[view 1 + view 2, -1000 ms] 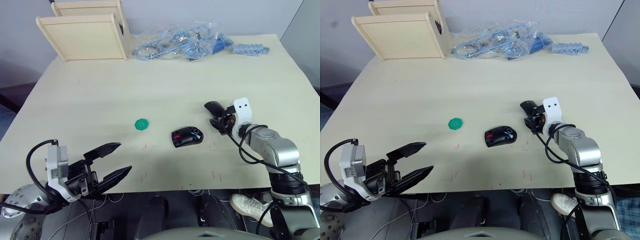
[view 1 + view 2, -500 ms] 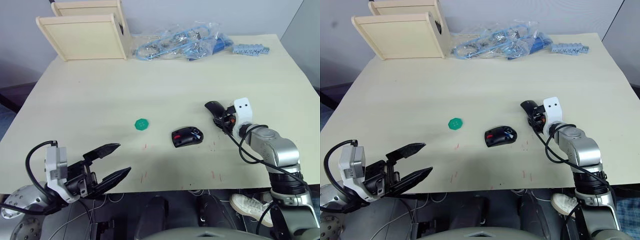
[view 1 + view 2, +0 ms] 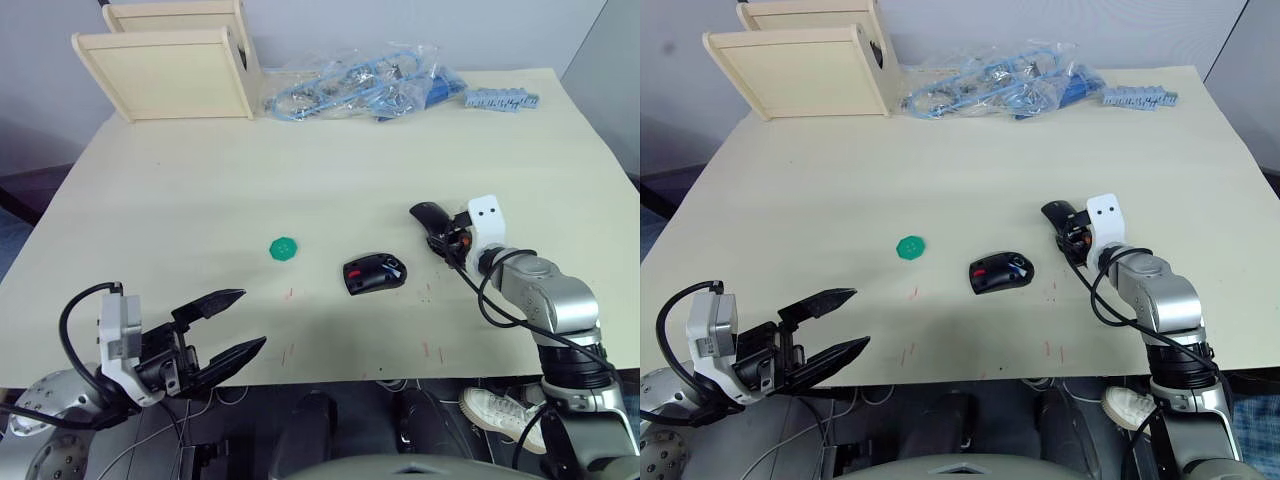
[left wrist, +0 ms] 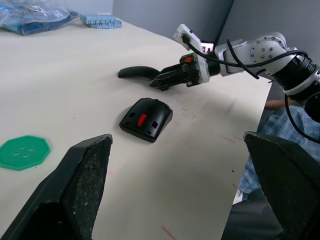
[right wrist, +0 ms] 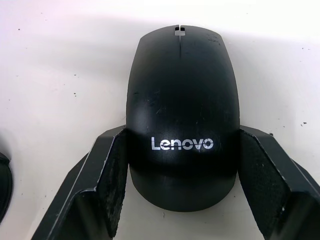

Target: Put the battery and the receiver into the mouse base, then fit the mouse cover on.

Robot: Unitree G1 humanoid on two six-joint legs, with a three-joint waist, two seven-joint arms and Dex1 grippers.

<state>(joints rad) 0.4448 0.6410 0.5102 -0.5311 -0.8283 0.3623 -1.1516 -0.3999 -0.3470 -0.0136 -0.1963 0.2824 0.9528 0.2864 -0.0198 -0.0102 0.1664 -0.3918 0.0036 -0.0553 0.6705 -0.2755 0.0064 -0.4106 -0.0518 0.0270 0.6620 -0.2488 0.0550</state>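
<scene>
The mouse base (image 3: 375, 273) lies near the middle of the table (image 3: 200, 190), toward its near edge. To its left, a little farther back, sits the green disc (image 3: 284, 248). To its right and slightly behind lies the mouse cover (image 3: 428, 214), apart from the base, with the right gripper (image 3: 440, 243) at its near end, one finger on each side of it (the right wrist view shows the pads flanking it). The left gripper (image 3: 235, 323) hangs over the near left edge. Along the far edge stand a box-like wooden stand (image 3: 170, 70) at the left, a plastic bag (image 3: 355, 82) to its right, and a small rack (image 3: 498, 98) beyond it.
</scene>
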